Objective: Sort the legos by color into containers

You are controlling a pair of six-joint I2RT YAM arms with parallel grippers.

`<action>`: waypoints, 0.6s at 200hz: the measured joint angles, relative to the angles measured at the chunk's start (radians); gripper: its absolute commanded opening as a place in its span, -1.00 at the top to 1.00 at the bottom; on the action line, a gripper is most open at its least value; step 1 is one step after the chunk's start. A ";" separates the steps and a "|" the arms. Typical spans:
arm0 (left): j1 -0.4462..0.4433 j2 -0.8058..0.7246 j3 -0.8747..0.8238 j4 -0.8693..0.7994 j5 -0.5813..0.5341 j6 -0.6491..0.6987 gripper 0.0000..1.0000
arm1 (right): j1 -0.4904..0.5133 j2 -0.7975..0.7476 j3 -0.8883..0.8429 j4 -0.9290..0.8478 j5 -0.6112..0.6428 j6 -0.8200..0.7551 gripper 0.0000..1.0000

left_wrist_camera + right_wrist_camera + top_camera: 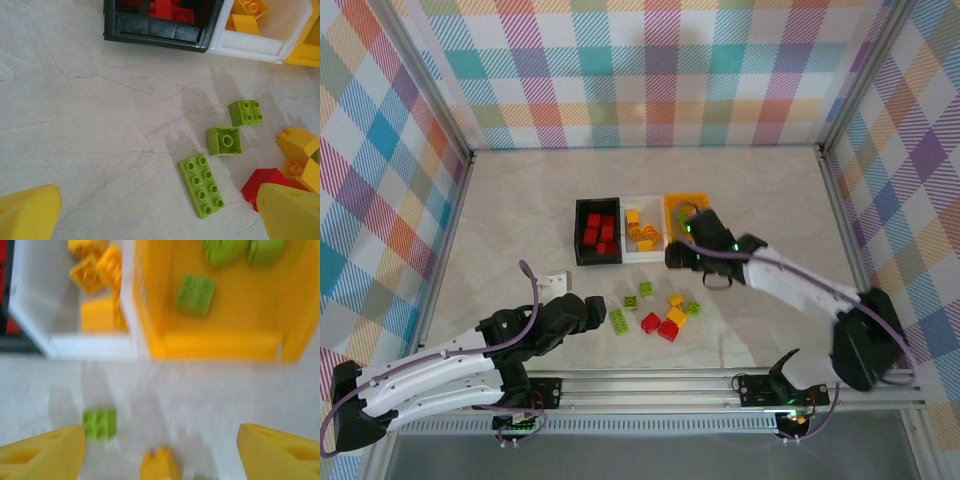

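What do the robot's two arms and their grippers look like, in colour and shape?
The left arm and the right arm each have white shells, black joints and a thin purple cable along them. Small green lights glow near the right wrist. The left gripper and the right gripper have yellow, wedge-shaped fingers.

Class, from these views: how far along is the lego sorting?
Done: red bricks lie in the black bin, yellow ones in the white bin, green ones in the orange-yellow bin. In hand: nothing; right gripper and left gripper hang open. Left: a loose green brick, red brick and yellow brick, with others, on the table.
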 measured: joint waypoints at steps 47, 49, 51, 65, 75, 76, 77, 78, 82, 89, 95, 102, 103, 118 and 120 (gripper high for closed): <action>0.000 -0.010 -0.005 0.001 0.003 0.000 -1.00 | 0.149 -0.200 -0.300 -0.027 0.059 0.179 -0.44; 0.000 -0.011 -0.005 0.001 0.003 0.000 -1.00 | 0.150 -0.203 -0.311 -0.026 0.058 0.184 -0.44; 0.000 -0.012 -0.006 0.001 0.002 0.000 -1.00 | 0.151 -0.205 -0.321 -0.024 0.058 0.189 -0.44; 0.000 -0.022 -0.016 0.000 0.002 0.000 -1.00 | 0.151 -0.220 -0.381 -0.005 0.059 0.212 -0.44; 0.000 -0.030 -0.024 0.000 0.002 -0.001 -1.00 | 0.151 -0.230 -0.413 0.018 0.059 0.223 -0.46; 0.000 -0.031 -0.024 0.000 0.002 -0.001 -1.00 | 0.151 -0.231 -0.416 0.020 0.059 0.224 -0.46; 0.000 -0.032 -0.025 0.000 0.002 -0.002 -1.00 | 0.151 -0.232 -0.418 0.021 0.059 0.224 -0.46; 0.000 -0.032 -0.025 0.000 0.002 -0.002 -1.00 | 0.151 -0.232 -0.419 0.023 0.059 0.224 -0.46; 0.000 -0.035 -0.027 0.000 0.002 -0.004 -1.00 | 0.151 -0.233 -0.424 0.031 0.060 0.232 -0.47; 0.000 -0.039 -0.029 -0.002 0.002 -0.004 -1.00 | 0.151 -0.232 -0.426 0.041 0.062 0.237 -0.47; 0.000 -0.042 -0.029 -0.002 0.002 -0.005 -1.00 | 0.151 -0.228 -0.426 0.054 0.063 0.240 -0.47; 0.000 -0.045 -0.030 -0.002 0.002 -0.008 -1.00 | 0.151 -0.221 -0.426 0.071 0.063 0.242 -0.48; 0.000 -0.046 -0.030 -0.002 0.002 -0.008 -1.00 | 0.151 -0.220 -0.425 0.073 0.063 0.243 -0.48; 0.000 -0.053 -0.033 -0.002 0.002 -0.012 -1.00 | 0.151 -0.190 -0.423 0.102 0.063 0.246 -0.49; 0.000 -0.053 -0.034 -0.002 0.002 -0.013 -1.00 | 0.151 -0.185 -0.423 0.106 0.063 0.246 -0.49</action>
